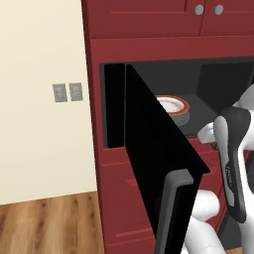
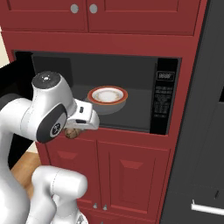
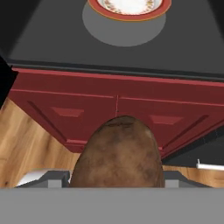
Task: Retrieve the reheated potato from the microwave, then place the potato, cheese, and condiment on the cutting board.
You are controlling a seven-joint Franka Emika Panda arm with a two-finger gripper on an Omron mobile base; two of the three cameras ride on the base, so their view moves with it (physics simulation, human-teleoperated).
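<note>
The brown potato [image 3: 118, 153] sits between the fingers of my gripper [image 3: 116, 176], which is shut on it. In the right base view the potato [image 2: 71, 133] hangs under the white hand, just outside the microwave [image 2: 109, 70] at the cavity's lower left front edge. The microwave stands open. Inside it, an orange-rimmed white bowl [image 2: 107, 95] rests bare on the grey floor [image 3: 124, 33]. From the left base view the potato [image 1: 215, 145] peeks out beside the wrist. The cheese, condiment and cutting board are out of view.
The black microwave door [image 1: 149, 144] juts out to the left, its grey bar handle [image 1: 171, 213] near the arm. The control panel [image 2: 165, 98] is on the cavity's right. Red cabinet doors [image 2: 122, 175] lie below, a tall black appliance [image 2: 205, 131] to the right, and wood floor [image 1: 49, 223] lower left.
</note>
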